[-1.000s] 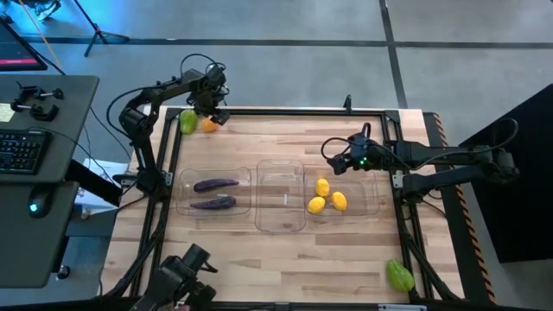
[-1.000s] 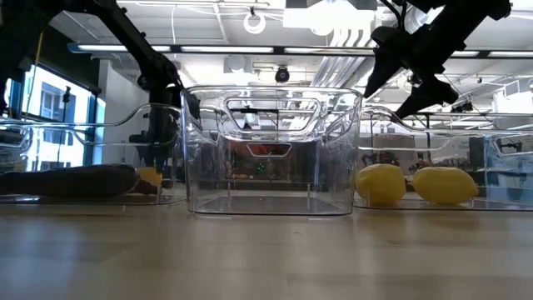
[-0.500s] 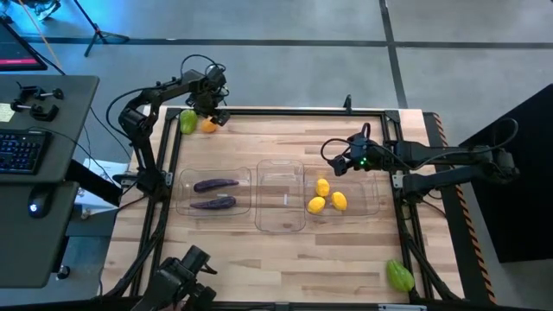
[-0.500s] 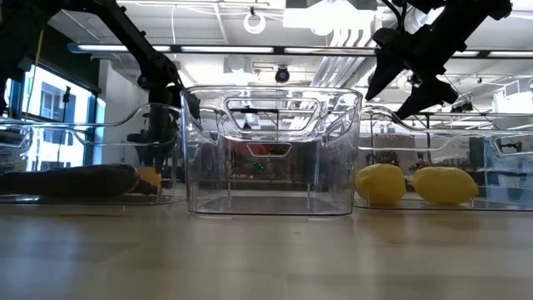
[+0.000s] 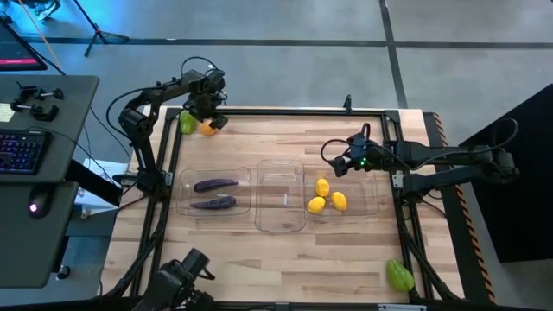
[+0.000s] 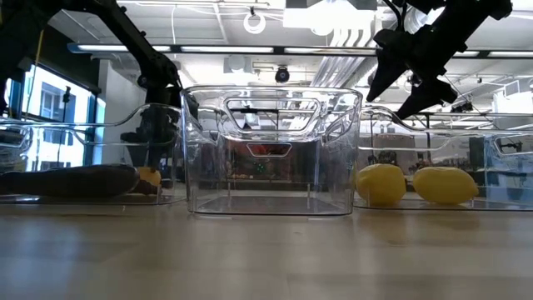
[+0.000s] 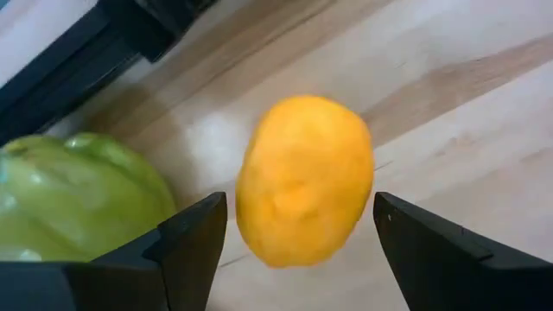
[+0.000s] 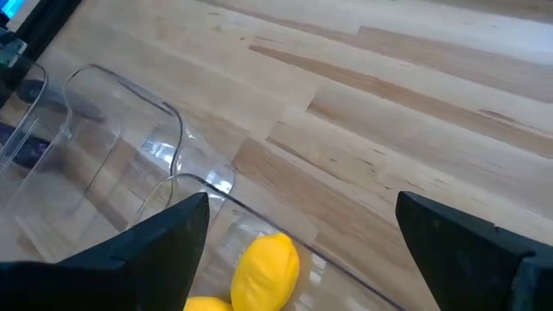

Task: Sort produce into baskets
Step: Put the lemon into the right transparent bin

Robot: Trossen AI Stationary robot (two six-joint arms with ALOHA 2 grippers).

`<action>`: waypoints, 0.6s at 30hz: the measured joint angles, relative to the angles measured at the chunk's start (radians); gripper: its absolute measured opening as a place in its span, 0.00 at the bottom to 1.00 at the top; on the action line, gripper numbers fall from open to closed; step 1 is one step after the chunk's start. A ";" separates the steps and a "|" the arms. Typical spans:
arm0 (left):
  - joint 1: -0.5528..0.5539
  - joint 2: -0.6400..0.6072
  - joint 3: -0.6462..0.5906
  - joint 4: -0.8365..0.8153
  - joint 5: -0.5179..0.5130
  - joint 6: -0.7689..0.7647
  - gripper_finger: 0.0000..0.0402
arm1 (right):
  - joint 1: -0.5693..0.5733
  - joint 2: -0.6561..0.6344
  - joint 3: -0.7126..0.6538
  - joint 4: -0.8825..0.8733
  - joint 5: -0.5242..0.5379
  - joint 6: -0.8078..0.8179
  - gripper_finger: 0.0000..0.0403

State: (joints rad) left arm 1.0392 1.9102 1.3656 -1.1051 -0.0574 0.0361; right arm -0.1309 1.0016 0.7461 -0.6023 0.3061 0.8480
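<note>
An orange round fruit lies on the table at the far left corner, next to a green lumpy pear-shaped piece. My left gripper is open over the orange fruit. Its fingers stand on either side of the fruit with a gap on each side. My right gripper is open and empty above the far end of the right bin, which holds three lemons. The left bin holds two purple eggplants. The middle bin holds nothing.
A second green pear-shaped piece lies at the table's near right corner. The three clear bins stand in a row across the middle of the table. Bare wood lies on the far and near sides of the row. The black table frame runs just beyond the orange fruit.
</note>
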 joint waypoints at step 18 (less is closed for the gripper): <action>-0.062 0.029 -0.010 0.081 0.020 0.041 0.69 | 0.000 0.014 -0.009 0.001 0.087 0.130 0.90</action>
State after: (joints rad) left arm 0.9774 1.9392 1.3552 -1.0244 -0.0373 0.0767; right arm -0.1305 1.0153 0.7368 -0.6010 0.3934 0.9784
